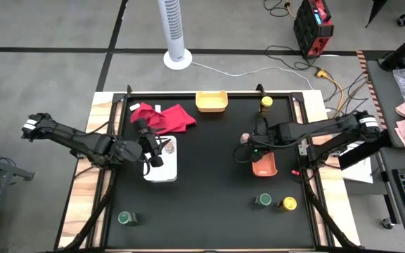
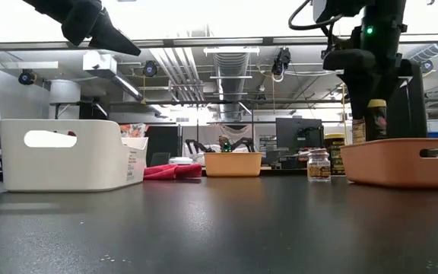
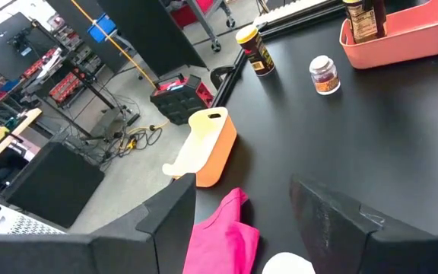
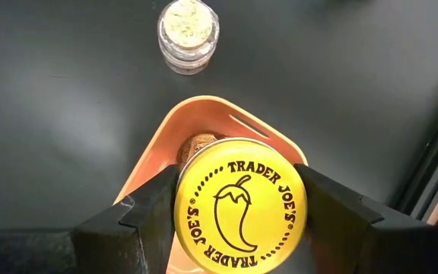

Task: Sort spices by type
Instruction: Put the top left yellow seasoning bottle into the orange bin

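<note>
The right gripper (image 4: 238, 209) grips a yellow-lidded round spice jar (image 4: 240, 204) above the orange plastic tray (image 4: 158, 156); the jar hides most of the tray's inside. Just beyond the tray's rim a small clear jar (image 4: 188, 32) stands on open black table (image 4: 67, 91). The left gripper (image 3: 242, 221) hangs open over the white tray (image 1: 167, 169).

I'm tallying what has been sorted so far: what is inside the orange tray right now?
The right gripper holds a yellow-lidded jar over the orange tray. Beneath it, a brown-topped jar shows inside. The held jar covers the rest of the tray.
</note>
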`<control>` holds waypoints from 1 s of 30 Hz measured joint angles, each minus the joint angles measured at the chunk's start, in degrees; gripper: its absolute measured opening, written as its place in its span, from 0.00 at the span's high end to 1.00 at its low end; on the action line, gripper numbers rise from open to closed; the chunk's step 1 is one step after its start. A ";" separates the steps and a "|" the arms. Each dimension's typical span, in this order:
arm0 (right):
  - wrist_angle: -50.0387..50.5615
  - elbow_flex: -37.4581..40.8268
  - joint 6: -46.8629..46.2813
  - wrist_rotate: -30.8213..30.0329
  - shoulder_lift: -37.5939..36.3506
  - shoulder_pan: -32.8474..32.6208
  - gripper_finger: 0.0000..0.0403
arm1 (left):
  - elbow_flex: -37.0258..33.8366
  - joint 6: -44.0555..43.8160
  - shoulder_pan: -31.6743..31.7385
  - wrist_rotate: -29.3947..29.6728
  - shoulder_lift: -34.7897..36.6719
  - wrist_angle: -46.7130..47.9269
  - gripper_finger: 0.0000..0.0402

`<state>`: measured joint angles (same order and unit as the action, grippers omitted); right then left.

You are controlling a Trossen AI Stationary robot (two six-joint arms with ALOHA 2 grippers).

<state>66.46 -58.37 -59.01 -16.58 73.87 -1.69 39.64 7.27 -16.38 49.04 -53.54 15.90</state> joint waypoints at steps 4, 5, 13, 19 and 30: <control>-1.73 0.07 0.03 0.02 0.82 -0.02 0.45 | 0.00 0.00 0.00 0.00 0.00 0.00 0.51; -2.16 0.07 0.03 0.02 1.09 -0.02 0.45 | 0.00 0.00 0.00 0.00 0.00 0.00 0.51; -2.50 0.13 -0.43 0.02 3.60 -0.02 0.45 | 0.00 0.00 0.00 0.00 0.00 0.04 0.51; -2.49 0.19 -0.43 0.02 4.06 -0.02 0.44 | 0.00 -0.02 0.00 0.00 0.00 0.04 0.51; -2.45 0.50 -1.43 -0.02 4.17 -0.02 0.35 | 0.00 -0.02 0.00 -0.02 0.00 0.06 0.51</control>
<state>64.00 -57.87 -60.44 -16.59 78.04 -1.72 39.64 7.25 -16.38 49.01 -53.54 15.96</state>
